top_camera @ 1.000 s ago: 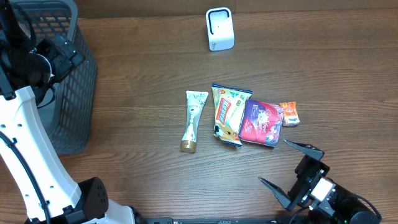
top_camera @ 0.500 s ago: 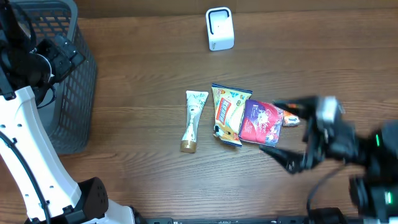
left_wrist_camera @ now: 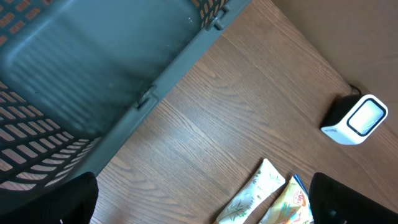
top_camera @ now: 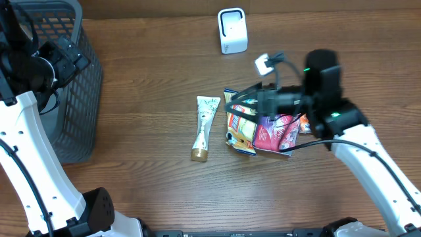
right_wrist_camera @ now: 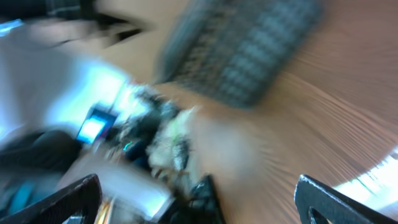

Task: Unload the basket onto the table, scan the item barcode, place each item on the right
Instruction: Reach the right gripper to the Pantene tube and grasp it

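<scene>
The desk (top_camera: 145, 79) is brown wood with a long, straight grain. A grey plastic basket (top_camera: 72, 85) with slotted mesh walls stands at its far left corner; a small white scanner (top_camera: 232, 30), a rounded block with a dark-rimmed window, stands near the far edge, about midway along. Around the desk's middle four items lie in a row: a pale printed tube (top_camera: 204, 125), its gold cap toward the near edge; a glossy yellow packet (top_camera: 238, 125) just beside it; a purple packet (top_camera: 275, 131) touching that one's right side; a small orange packet (top_camera: 303, 122), partly hidden by the arm. Their print is too small to read. The right tool (top_camera: 243, 104) hovers over the yellow packet, jaws spread wide, gripping nothing; its wrist view is a blur. The left tool (left_wrist_camera: 199, 208) hangs above the basket's edge, jaws wide apart and empty.
</scene>
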You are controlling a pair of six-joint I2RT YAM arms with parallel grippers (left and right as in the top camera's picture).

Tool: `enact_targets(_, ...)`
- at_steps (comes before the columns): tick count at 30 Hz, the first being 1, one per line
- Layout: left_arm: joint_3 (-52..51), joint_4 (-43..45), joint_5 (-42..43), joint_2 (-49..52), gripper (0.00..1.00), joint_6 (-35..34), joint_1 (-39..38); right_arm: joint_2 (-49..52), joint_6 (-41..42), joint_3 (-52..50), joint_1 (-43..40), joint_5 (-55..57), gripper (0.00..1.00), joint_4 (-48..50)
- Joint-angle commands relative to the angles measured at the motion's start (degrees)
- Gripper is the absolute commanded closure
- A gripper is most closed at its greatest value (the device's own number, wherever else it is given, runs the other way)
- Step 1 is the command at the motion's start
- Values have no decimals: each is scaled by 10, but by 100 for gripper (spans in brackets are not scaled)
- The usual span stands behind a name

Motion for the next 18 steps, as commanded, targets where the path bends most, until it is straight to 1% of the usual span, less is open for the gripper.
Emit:
enact_targets(1, 0, 0, 2, -3, 0, 11, 2, 14, 45, 14, 64, 378, 0, -79)
enact_targets(3, 0, 0, 2, -3, 0, 11, 3, 33, 50, 18, 87, 461, 0, -123)
enact_targets(7, 0, 0, 2, -3, 0, 11, 3, 86, 50, 51, 110, 468, 0, -162)
enact_targets(10, 0, 0, 2, -3, 0, 11, 2, 137, 42, 117, 124, 468, 0, -223)
enact_targets(14, 0, 0, 2, -3, 0, 11, 3, 205, 28, 215, 142, 504, 0, -316)
enact_targets(16, 0, 0, 2, -3, 0, 11, 2, 226, 28, 230, 152, 504, 0, -303)
enact_targets(18, 0, 0, 2, -3, 0, 11, 3, 234, 28, 230, 161, 469, 0, -281)
